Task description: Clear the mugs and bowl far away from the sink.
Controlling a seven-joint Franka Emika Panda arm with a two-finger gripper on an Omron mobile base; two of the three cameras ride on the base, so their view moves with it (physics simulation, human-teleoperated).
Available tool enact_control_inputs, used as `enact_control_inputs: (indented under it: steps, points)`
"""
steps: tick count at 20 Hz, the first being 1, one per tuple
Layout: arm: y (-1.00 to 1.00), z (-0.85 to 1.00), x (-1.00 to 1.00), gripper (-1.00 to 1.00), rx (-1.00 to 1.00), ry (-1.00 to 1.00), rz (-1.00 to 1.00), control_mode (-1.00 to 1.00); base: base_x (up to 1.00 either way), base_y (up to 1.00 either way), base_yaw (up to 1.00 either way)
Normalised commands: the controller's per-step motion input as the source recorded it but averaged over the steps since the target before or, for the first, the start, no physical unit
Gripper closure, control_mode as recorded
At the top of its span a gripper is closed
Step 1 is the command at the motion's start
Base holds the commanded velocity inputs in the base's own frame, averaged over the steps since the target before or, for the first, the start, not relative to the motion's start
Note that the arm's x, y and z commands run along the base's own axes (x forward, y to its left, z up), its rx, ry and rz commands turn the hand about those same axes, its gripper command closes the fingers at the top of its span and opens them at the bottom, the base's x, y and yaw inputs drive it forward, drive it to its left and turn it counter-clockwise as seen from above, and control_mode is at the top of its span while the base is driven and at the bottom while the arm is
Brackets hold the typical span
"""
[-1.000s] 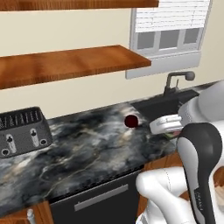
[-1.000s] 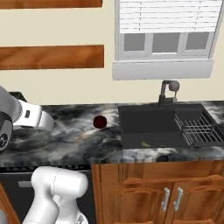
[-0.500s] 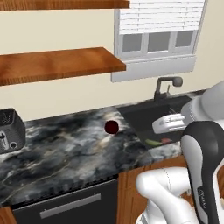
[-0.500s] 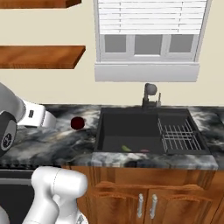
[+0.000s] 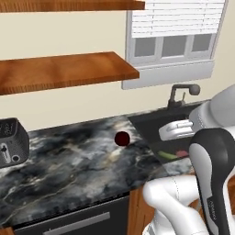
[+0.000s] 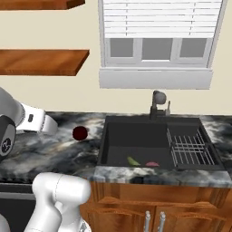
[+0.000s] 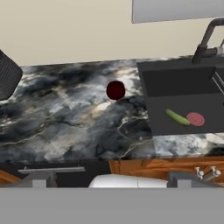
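Observation:
A dark red round object lies on the marbled counter (image 5: 69,156), just left of the sink's left edge. The sink (image 5: 151,126) (image 6: 131,140) (image 7: 175,83) is a dark basin with a dark faucet (image 5: 181,92) (image 6: 157,102) (image 7: 205,39) behind it. My gripper (image 7: 110,177) is open with nothing between its fingers, held back over the counter's front edge, well short of the round object. The bowl is out of view.
In the basin lie a green vegetable (image 7: 177,117) and a red round slice (image 7: 195,119). A wire rack (image 6: 190,147) fills the sink's right part. A dark toaster (image 5: 10,142) (image 7: 6,76) stands at the far left. A wooden shelf (image 5: 69,71) hangs over the counter.
The base has moved to the right, so the whole scene slid left in both base views. The round object stays where it was on the counter. The gripper stays open.

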Motion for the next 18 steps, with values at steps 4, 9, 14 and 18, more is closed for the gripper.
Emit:
enact_control_inputs:
  steps: [4,9,14,18]
  points:
    - [0.0,0.0,0.0,-1.0,0.0,0.0,0.0,1.0,0.47,0.0,0.04]
    - [0.0,0.0,0.0,-1.0,0.0,0.0,0.0,1.0,0.36,0.0,0.18]
    - [0.0,0.0,0.0,-1.0,0.0,0.0,0.0,1.0,0.04,0.0,0.2]
    - [0.0,0.0,0.0,-1.0,0.0,0.0,0.0,1.0,0.01,-0.03,0.13]
